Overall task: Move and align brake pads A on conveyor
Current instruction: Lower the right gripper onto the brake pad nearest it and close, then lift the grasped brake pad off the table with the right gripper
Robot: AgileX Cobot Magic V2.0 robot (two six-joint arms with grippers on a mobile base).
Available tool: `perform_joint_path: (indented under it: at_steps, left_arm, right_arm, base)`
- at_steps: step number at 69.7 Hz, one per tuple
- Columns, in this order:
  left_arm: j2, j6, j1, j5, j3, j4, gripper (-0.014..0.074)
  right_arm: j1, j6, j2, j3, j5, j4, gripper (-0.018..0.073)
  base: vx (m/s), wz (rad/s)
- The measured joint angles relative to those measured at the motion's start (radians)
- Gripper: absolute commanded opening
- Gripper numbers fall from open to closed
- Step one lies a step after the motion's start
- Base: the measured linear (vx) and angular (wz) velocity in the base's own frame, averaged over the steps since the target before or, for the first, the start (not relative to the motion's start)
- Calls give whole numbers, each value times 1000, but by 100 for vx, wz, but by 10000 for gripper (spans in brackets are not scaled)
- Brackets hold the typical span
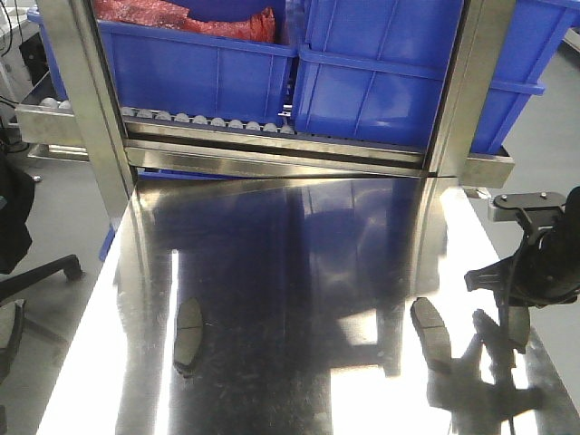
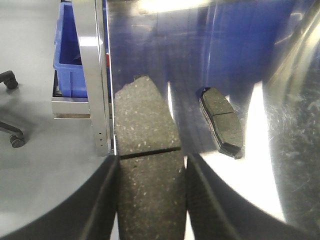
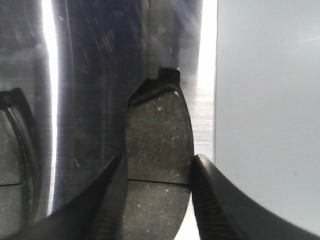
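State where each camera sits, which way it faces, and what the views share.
Front: high, looking down over the steel table to the blue bins; right gripper shows.
Left wrist: above the left gripper, looking down at the left pad; fingers show.
Right wrist: likewise, over the right pad.
Shared: front and right wrist both show the right gripper at the table's right edge.

Left-held pad (image 2: 148, 165) cut by bottom edge, right-held pad (image 3: 157, 160) likewise
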Motion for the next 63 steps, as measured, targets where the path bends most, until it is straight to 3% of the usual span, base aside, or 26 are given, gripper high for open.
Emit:
perform_joint_path:
  at_steps: [63]
  left_arm:
    - [0, 0, 0, 0, 0, 0, 65]
  right_arm:
    - [0, 0, -38, 0, 7, 1, 148]
  base:
    - [0, 0]
